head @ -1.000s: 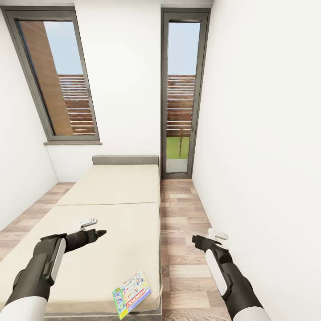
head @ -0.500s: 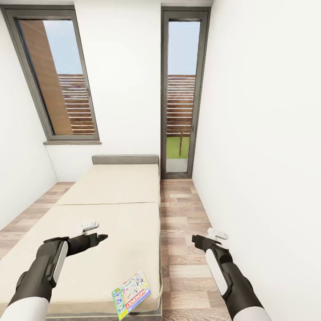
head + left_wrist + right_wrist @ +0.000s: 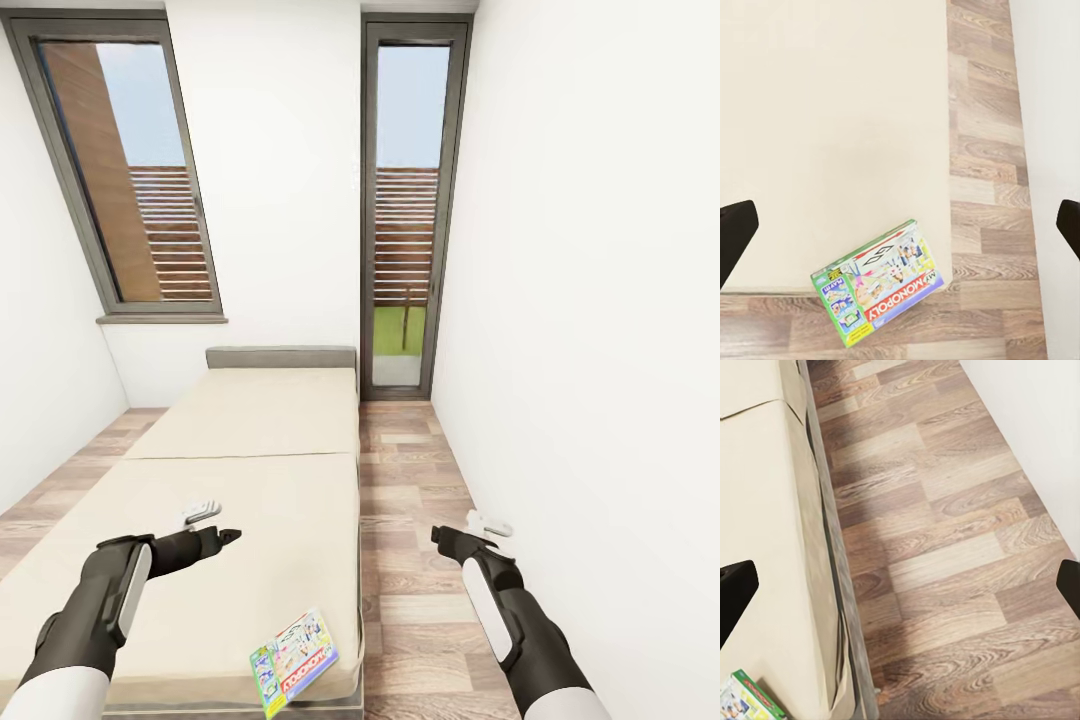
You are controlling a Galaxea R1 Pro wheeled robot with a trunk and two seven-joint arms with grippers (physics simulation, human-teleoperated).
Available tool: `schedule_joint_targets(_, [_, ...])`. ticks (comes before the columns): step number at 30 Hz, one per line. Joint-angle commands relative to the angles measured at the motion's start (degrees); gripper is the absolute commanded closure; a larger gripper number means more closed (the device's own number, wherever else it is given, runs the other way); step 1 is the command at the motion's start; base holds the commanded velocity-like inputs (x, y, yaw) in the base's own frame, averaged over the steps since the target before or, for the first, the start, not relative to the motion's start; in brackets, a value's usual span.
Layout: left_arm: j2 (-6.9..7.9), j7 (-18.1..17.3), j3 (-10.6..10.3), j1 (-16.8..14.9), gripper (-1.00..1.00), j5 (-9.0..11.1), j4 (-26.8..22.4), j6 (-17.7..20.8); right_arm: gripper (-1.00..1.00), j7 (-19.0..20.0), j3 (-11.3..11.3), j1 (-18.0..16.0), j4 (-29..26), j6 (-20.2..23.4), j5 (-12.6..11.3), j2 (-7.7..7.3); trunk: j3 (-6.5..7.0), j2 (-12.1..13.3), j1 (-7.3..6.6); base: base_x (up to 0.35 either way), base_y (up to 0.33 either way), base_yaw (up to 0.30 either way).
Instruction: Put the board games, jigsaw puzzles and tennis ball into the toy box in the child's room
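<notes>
One board game, a flat box printed in green, blue and red, lies at the near right corner of the cream bed, its corner jutting past the mattress edge. In the left wrist view the same board game reads Monopoly. My left gripper hovers open over the mattress, up and left of the game, with nothing between its fingers. My right gripper hangs open over the wood floor beside the bed; a corner of the game shows in its wrist view. The table, toy box, jigsaw puzzles and tennis ball are out of view.
A strip of wood-plank floor runs between the bed and the white right wall. A grey headboard stands at the bed's far end, with tall grey-framed windows behind it.
My left gripper has dropped a little towards the mattress. The right arm has barely moved, and the board game lies where it was.
</notes>
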Motion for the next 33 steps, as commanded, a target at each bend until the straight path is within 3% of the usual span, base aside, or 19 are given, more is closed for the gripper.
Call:
schedule_joint_targets(1, [-0.02,-0.38,0.19,-0.06,-1.0,-0.26,-0.02,0.28,-1.0,-0.37,0.12,-0.05,-0.11,0.15,-0.6,-0.05,-0.11,-0.09,0.02,0.0,0.0,0.0])
schedule_joint_targets(10, [-0.56,-0.48,0.97,-0.06,-1.0,-0.22,-0.1,0.21,-1.0,2.24,-0.02,-0.05,-1.46,0.59,-0.63,-0.23,-0.11,-0.09,0.02,0.0,0.0,0.0])
schedule_joint_targets(19, [-0.96,-0.43,1.12,-0.06,-1.0,-0.19,0.06,0.18,-1.0,5.44,-0.24,0.08,-3.95,1.34,-0.74,-0.46,-1.72,-3.7,2.0,0.0,0.0,0.0])
schedule_joint_targets(28, [-1.53,-0.53,2.2,-0.06,-1.0,0.3,0.43,0.1,-1.0,10.45,-1.27,0.12,-5.71,4.78,-1.49,-0.55,-3.34,-7.31,3.98,0.0,0.0,0.0])
schedule_joint_targets(33, [-1.67,-0.73,3.4,-0.06,-1.0,1.51,1.2,-0.22,-1.0,15.96,-3.54,0.0,-5.87,5.69,-4.23,-0.69,-4.24,-9.32,5.07,0.0,0.0,0.0])
